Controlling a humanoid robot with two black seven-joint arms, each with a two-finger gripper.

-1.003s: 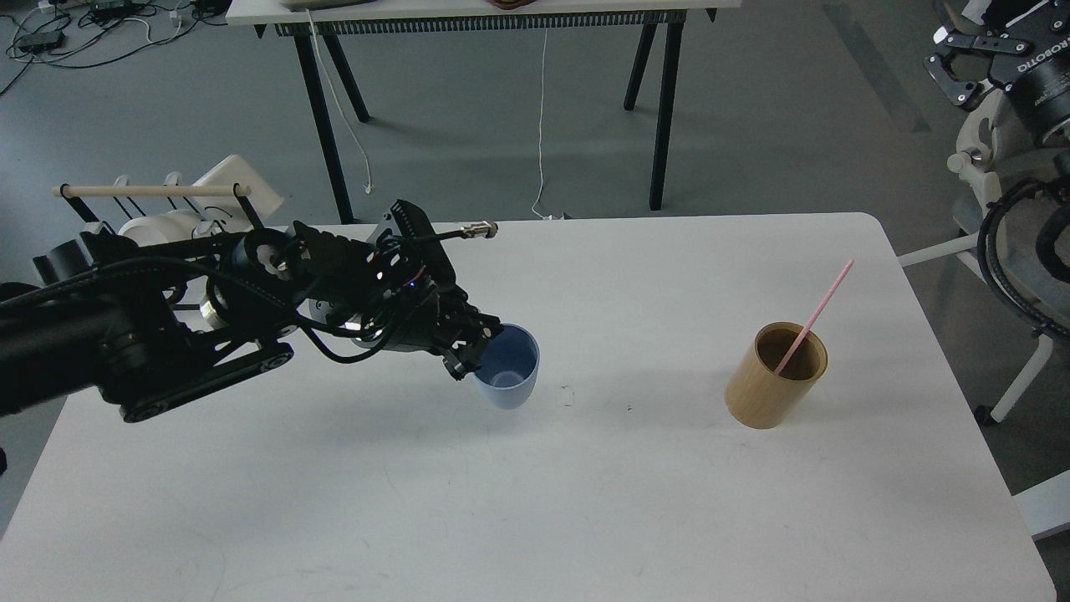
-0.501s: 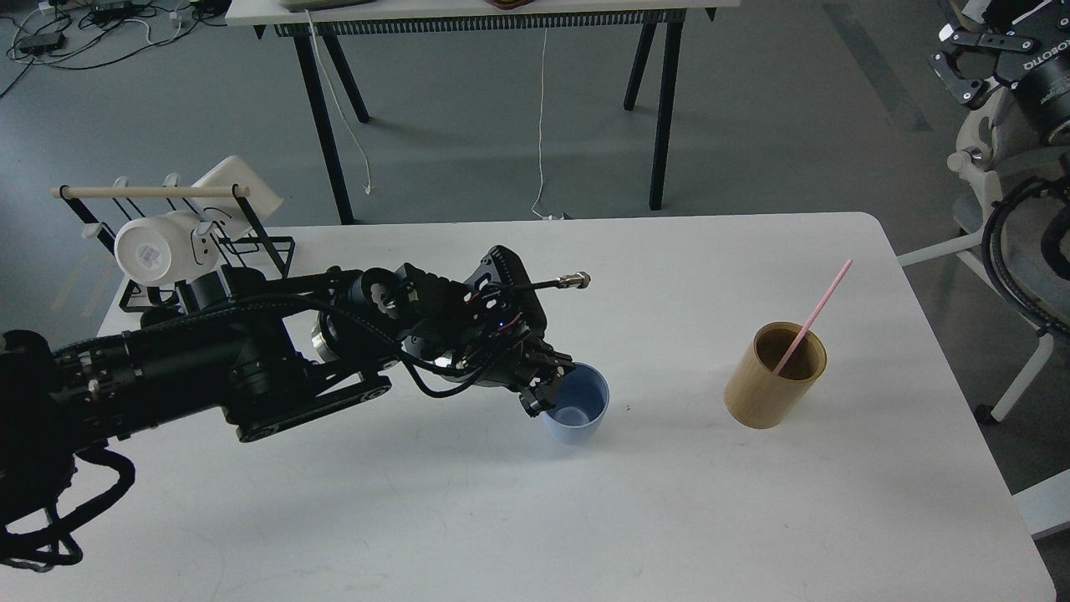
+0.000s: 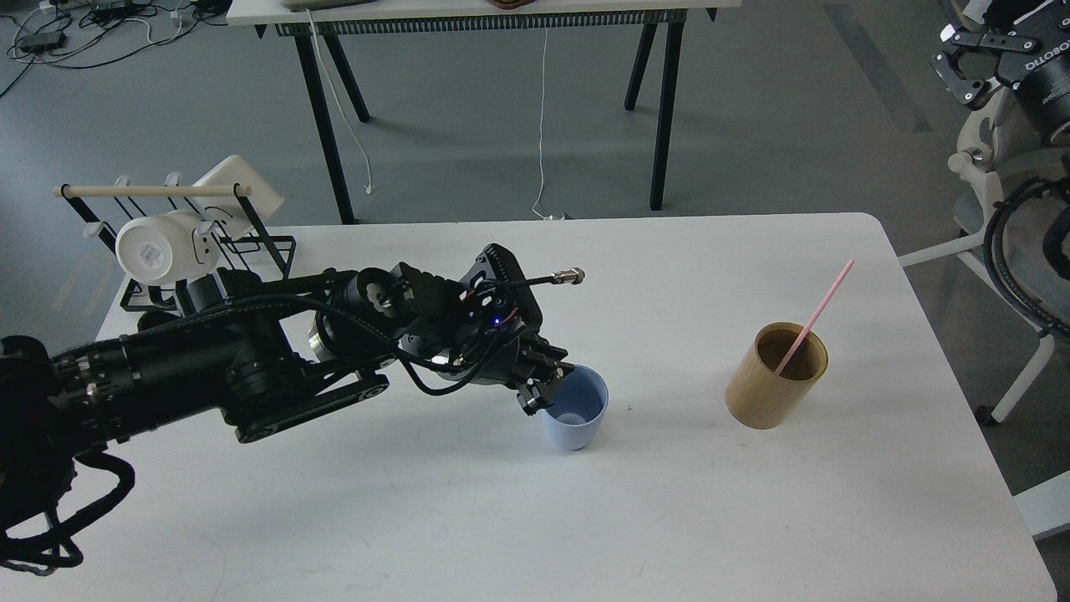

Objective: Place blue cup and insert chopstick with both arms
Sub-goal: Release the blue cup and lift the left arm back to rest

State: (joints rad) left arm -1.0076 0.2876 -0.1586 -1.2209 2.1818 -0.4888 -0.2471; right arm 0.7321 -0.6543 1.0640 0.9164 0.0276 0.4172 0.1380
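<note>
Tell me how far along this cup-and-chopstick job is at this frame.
Done: the blue cup stands upright near the middle of the white table. In hand: the left gripper is at the cup's near-left rim, letting go of it. Left: finish releasing the cup, then move the pink chopstick, which leans in the tan wooden cylinder, into the cup. The right gripper is off to the side, open.

The small tapered plastic cup [image 3: 575, 408] is pale blue, paler at its inside bottom. The thin straight stick [image 3: 814, 316] is pale pink, standing in a tan wooden cylinder [image 3: 775, 376] with a darker brown inside. The tabletop [image 3: 535, 518] is plain white. The left arm's pincer [image 3: 543, 386] is black.
</note>
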